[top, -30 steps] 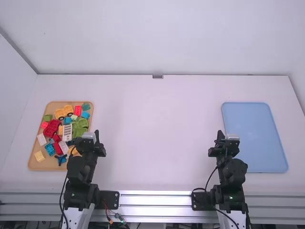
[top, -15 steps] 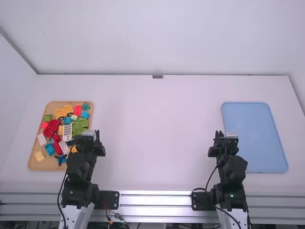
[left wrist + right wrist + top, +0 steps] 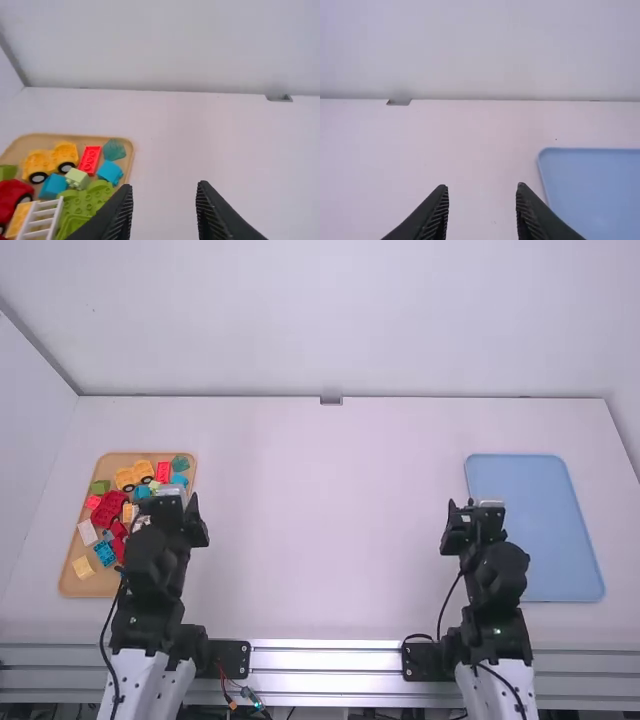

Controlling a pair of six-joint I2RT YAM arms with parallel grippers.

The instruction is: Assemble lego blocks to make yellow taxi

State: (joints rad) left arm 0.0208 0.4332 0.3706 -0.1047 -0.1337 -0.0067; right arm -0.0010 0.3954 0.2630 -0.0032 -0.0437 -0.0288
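My left gripper [image 3: 172, 502] hangs over the right part of the wooden tray [image 3: 82, 580], covering some blocks; its fingers stand apart and hold nothing, as the left wrist view of the gripper [image 3: 164, 187] confirms. A yellow car base with black wheels [image 3: 134, 475] lies at the tray's back; in the left wrist view the yellow car base [image 3: 37, 164] is left of a red brick [image 3: 90, 160]. A pale yellow brick [image 3: 83, 567] lies near the tray's front. My right gripper [image 3: 475, 508], in the right wrist view the gripper [image 3: 482, 187], is open and empty beside the blue tray.
The blue tray [image 3: 550, 530] lies at the right of the table [image 3: 330, 520]. Red, blue, green and white pieces share the wooden tray, among them a red car base [image 3: 109, 508] and green pieces [image 3: 82, 202]. A wall rises behind the table.
My left gripper has moved slightly forward and left, over more of the blocks. The right arm has shifted a little, its gripper rising slightly up the picture.
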